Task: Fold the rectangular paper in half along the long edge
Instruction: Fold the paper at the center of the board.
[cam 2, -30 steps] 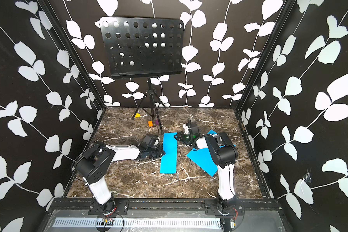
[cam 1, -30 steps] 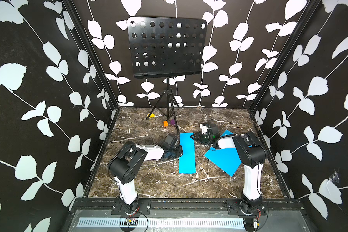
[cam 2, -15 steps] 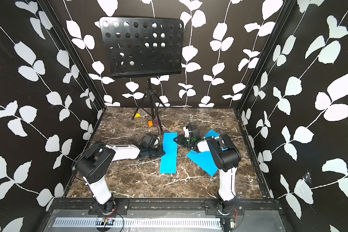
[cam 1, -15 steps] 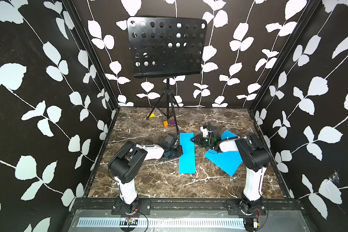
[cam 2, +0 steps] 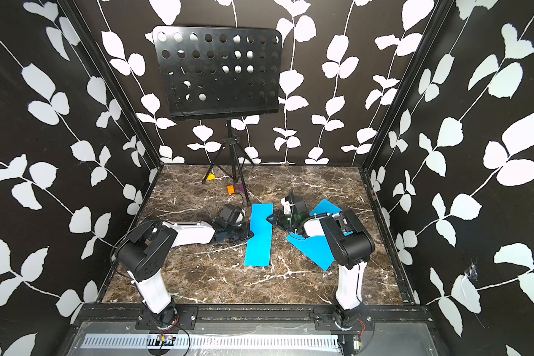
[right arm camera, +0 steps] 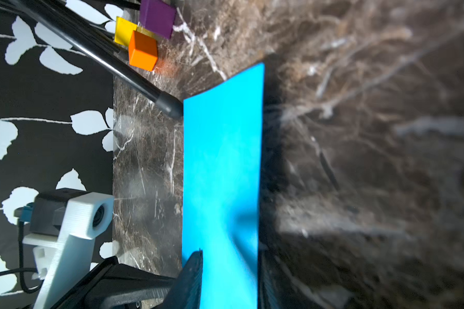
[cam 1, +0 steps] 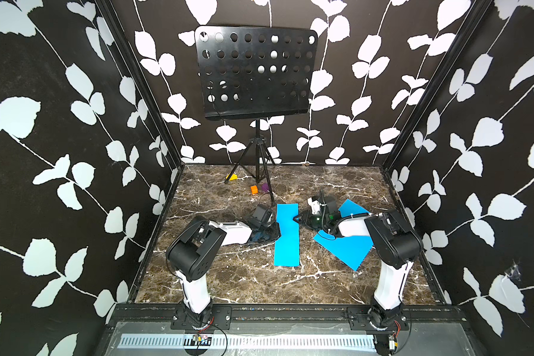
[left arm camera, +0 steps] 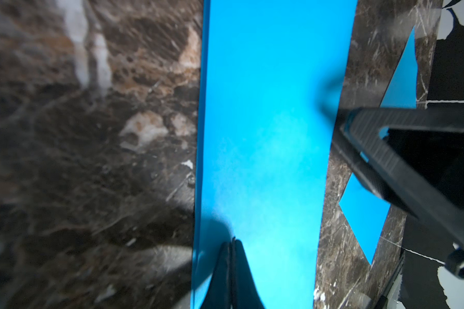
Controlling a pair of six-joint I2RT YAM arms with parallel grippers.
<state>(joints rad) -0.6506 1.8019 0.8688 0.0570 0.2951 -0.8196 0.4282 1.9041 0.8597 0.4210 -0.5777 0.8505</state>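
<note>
In both top views the folded blue paper (cam 1: 286, 234) lies flat just in front of the music stand (cam 1: 255, 74) (a tripod foot sits beside its corner). Left wrist view: the left gripper (left arm camera: 232, 242), closed, has its tips on the paper. Right wrist view: the right gripper (right arm camera: 229, 259) straddles the paper's edge with its jaws apart.

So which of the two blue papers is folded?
The narrow strip in the middle, two layers at its edge; the wider sheet lies skewed beside it.

Blue paper (cam 1: 286, 237) folded lengthwise, narrow strip, lying flat, centre
</note>
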